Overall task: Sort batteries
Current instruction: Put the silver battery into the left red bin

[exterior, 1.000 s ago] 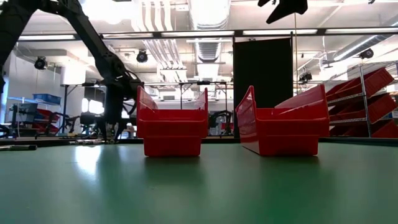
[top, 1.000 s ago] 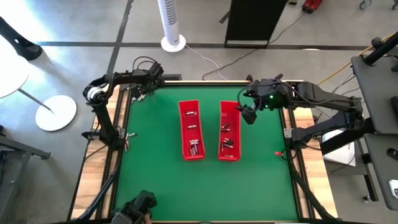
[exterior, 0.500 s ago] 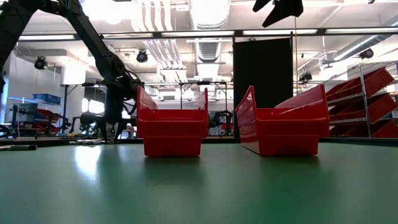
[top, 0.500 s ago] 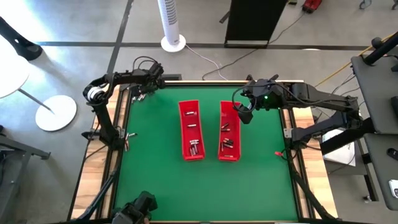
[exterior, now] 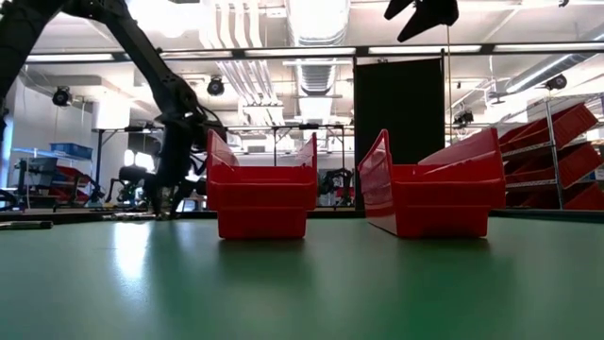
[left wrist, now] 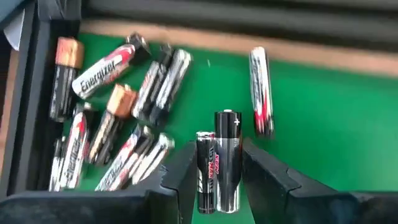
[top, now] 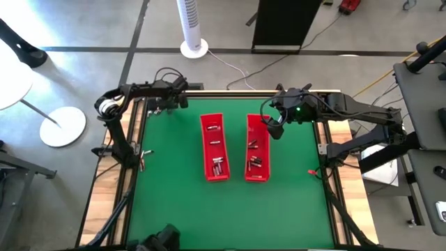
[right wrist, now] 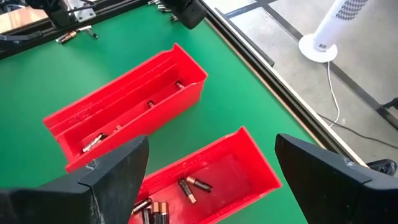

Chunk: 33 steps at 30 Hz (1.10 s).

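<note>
Two batteries [left wrist: 219,160] are pinched side by side in the left gripper [left wrist: 216,177], above the loose pile [left wrist: 112,124] at the table's far left corner. This arm is still low down by the pile. The right gripper [right wrist: 208,180] hovers wide open over the right tray [right wrist: 249,163].

Glossy metallic batteries [left wrist: 219,160], shiny red plastic trays [right wrist: 134,106], matt green table cover [top: 167,174].

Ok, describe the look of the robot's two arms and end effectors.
Both arms are dark, slim and jointed. The left arm carries looping black cables near its wrist; the right arm shows a small green light near its wrist. Each end effector has two dark, flat, wedge-shaped fingers.
</note>
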### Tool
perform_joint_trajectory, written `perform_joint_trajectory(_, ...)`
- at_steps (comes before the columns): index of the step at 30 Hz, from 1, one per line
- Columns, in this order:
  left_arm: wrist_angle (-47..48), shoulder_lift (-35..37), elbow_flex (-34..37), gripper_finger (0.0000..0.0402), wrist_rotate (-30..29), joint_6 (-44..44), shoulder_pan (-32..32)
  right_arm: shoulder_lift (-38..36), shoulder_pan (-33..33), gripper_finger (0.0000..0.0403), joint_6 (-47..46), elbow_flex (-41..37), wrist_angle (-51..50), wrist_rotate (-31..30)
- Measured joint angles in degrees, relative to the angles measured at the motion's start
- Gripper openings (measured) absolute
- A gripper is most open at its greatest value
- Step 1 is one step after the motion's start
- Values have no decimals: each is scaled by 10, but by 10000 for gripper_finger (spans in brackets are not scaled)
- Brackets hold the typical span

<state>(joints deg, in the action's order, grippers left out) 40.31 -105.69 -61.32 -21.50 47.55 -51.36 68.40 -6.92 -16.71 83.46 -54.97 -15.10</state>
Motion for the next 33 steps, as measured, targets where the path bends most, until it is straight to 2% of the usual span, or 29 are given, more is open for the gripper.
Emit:
perform_joint_trajectory(8,19,19,3,102,28,-6,13,0,0,345,23,0,0,0)
perform_joint_trajectory(18,6,24,3,104,25,-5,26,0,0,345,38,0,-5,2)
perform_joint_trajectory(33,-14,21,2,182,20,-4,56,0,0,345,37,0,-5,3)
